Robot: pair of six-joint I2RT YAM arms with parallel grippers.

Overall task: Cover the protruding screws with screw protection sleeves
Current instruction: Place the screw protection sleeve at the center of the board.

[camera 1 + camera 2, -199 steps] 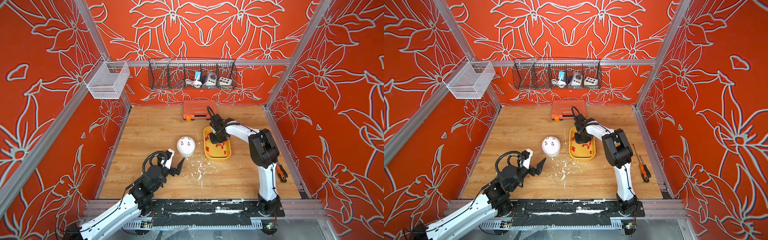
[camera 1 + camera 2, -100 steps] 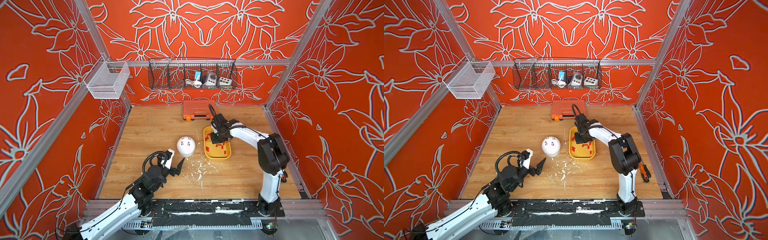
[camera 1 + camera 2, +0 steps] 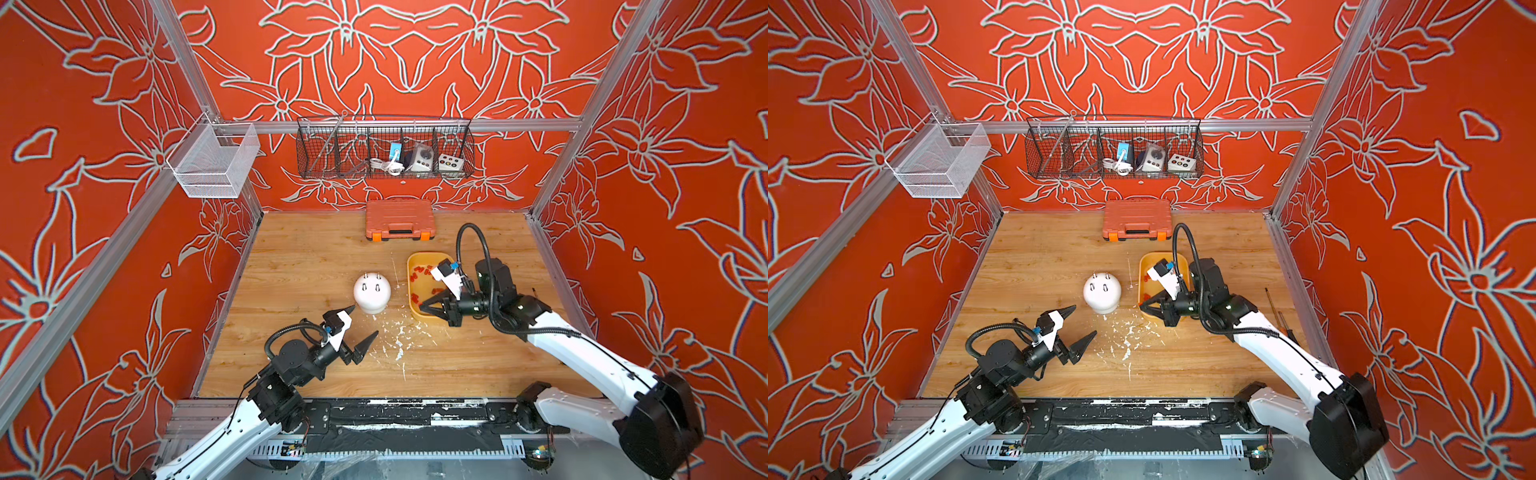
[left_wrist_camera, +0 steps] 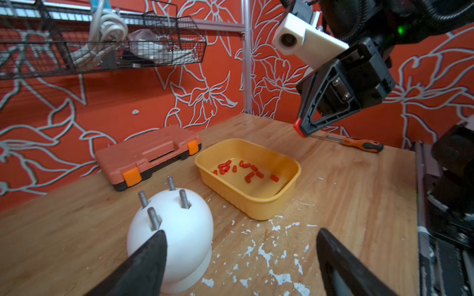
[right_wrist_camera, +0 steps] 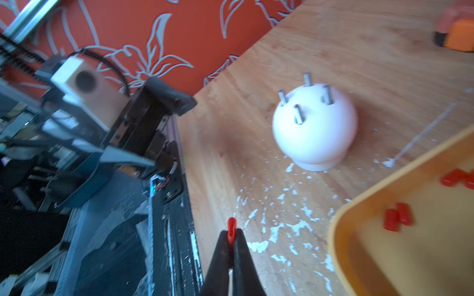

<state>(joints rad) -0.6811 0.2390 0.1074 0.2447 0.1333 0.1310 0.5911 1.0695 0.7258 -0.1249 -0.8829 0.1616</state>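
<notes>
Sleeve grip is readable in the wrist views only. In the right wrist view you see the right gripper [image 5: 232,232] with its jaws pressed together on one red sleeve [image 5: 231,225], whose tip sticks out past the fingertips. The left wrist view shows the same red tip from the side and shows the gripper raised clear of the table. In both top views the sleeve is too small to make out. They show you only that this gripper sits at the near corner of the yellow tray [image 3: 424,283], on the side facing the white dome [image 3: 372,297].

Check the left gripper [image 3: 365,322] next: its jaws stand wide apart with nothing between them. The top views place one fingertip just beside the dome's base; you cannot tell whether it touches.

The protruding screws [image 4: 184,198] number four, stand upright on the crown of the dome, and are all bare. Their threads show in the wrist views only.

The remaining screw protection sleeves [image 4: 247,174] lie loose on the tray floor. The right wrist view shows just one corner of the tray, with a few of them.

The screwdriver [image 4: 361,144] lies on the table beyond the right gripper; in a top view [image 3: 1283,322] it shows partly beside the right arm. The orange tool case [image 3: 399,224] sits by the back wall. White flecks [image 3: 399,336] dot the table in front of the dome.
</notes>
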